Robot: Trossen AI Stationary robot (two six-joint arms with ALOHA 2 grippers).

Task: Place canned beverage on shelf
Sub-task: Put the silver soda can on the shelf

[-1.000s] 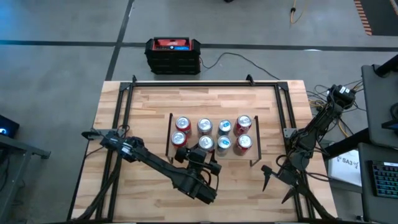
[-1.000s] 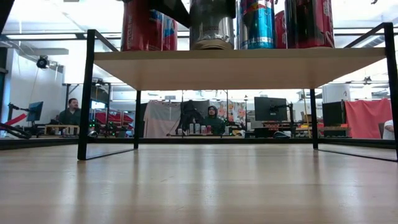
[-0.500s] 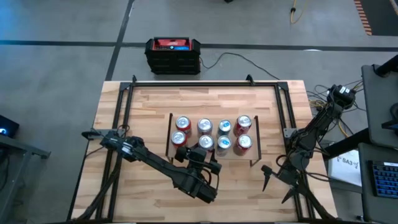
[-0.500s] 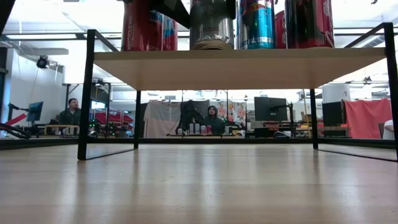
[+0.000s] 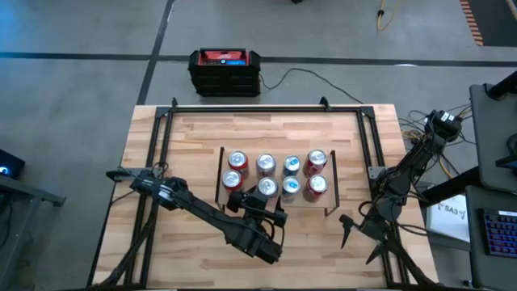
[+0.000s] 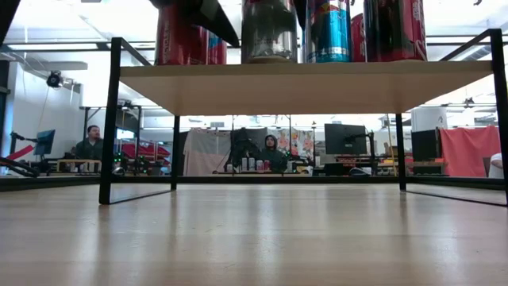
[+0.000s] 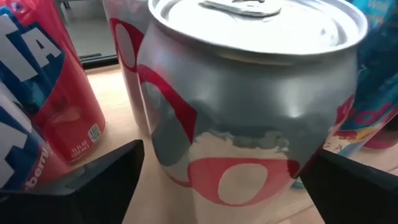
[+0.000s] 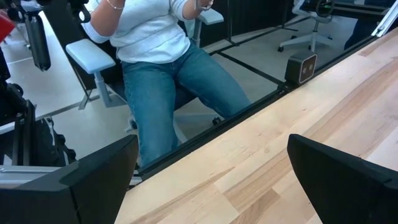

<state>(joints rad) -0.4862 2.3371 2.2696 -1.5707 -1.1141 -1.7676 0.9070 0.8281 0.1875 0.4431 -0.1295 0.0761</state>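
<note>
A: Eyes on the shelf (image 5: 275, 200), that small wooden board on black legs in the middle of the bench (image 5: 194, 137). Eight cans up there, two rows of four.

B: And the left gripper (image 5: 267, 198) sits right at the front row, second spot from the left. The silver can (image 5: 266, 187) stands between its fingers.

A: Gripping it?

B: No. From the left wrist, the two dark fingers (image 7: 93, 180) are spread wide with a clear gap on either side of the silver can (image 7: 249, 99) (red rings on its side, tab on top). The can stands upright on the wood, on its own.

A: The low camera agrees: the silver can (image 6: 270, 32) rests on the board of the shelf (image 6: 302, 83), with a red can (image 6: 176, 36) on one side and a blue one (image 6: 327, 32) on the other, all close together.

B: Neighbours from above: a red can (image 5: 233, 180) just beside it, a blue-topped one (image 5: 290, 187) on the other side, another red can (image 5: 317, 186) ending the row.

A: The other arm?

B: The right gripper (image 5: 346, 234) hangs off near the bench's right front corner, well apart from the shelf, fingers wide and holding nothing. Its wrist camera looks across the bench edge at a seated person (image 8: 161, 68) in jeans and a white top.

A: Beyond the far edge of the bench, a black and red box (image 5: 225, 71) on the floor.
</note>
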